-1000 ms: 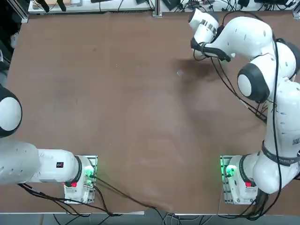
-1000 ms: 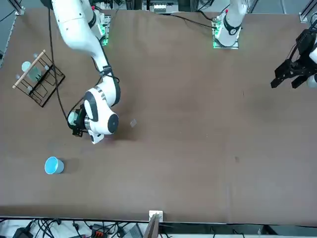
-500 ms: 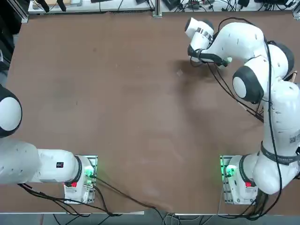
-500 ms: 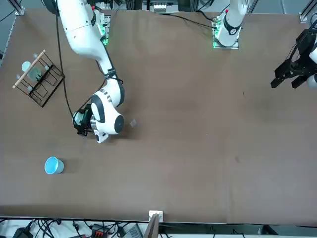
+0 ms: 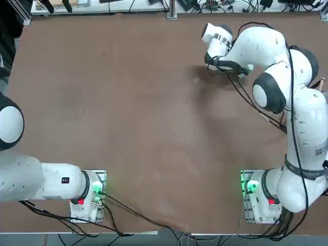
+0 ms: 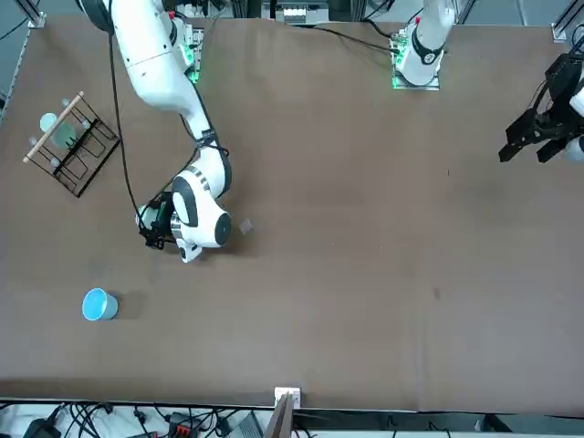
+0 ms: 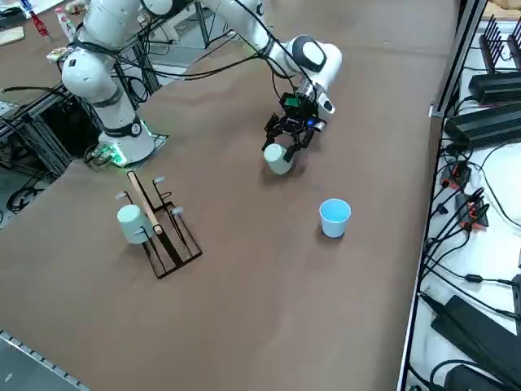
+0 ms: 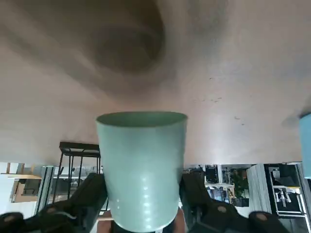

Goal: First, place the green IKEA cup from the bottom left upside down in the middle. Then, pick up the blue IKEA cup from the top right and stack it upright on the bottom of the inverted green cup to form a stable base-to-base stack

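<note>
Claw of the right arm (image 8: pixel 142 189) pinches the green IKEA cup (image 8: pixel 142 170), a finger on either side of its pale sage wall. Front view puts this grip left of the frame's centre, above the counter (image 6: pixel 365 255); in the right side view it is at upper centre. The cup's wide rim faces the counter surface, its narrower end away from it.

Near the claw, the blue IKEA cup (image 7: pixel 334 217) stands upright, well apart from the held one, its pale inside showing; it sits at lower left of the front view, between the claw and the counter edge along the frame's bottom. Black wire rack (image 7: pixel 167 232) with a light wooden bar stands in the left half of the right side view, a second pale green cup (image 7: pixel 134 224) hung on it. Front view has that rack at upper left, close to the counter's side edge.

Brown surface spreads across the middle and right of the front view, giving room beside the arm. A small printed patch (image 5: pixel 321 149) marks the right arm at the top view's right edge, too small to read.
</note>
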